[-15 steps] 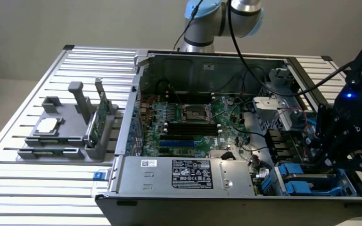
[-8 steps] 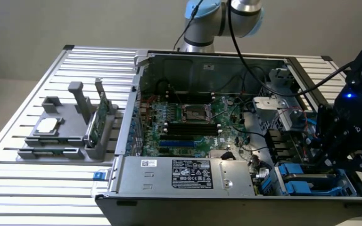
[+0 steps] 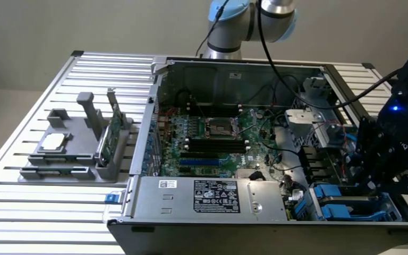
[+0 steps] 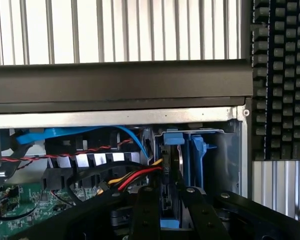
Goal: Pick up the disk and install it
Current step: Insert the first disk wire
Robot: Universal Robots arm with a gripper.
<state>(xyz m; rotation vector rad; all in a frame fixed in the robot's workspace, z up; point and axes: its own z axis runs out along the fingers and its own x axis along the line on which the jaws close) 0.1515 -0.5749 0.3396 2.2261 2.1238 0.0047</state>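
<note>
Gripper (image 4: pixel 171 210) fingers, we see, clamp the disk (image 4: pixel 169 172) edge-on, standing it upright so it can slide into the blue drive bay (image 4: pixel 197 160) at the computer case's (image 3: pixel 189 204) corner, toward the exterior view's right on our worktop (image 3: pixel 48 212).

No text can be read. Printed marks are seen on the black label (image 3: pixel 217 196) and small white sticker (image 3: pixel 168 184) of the power supply (image 3: pixel 204 199), lower centre, but remain illegible.
</note>
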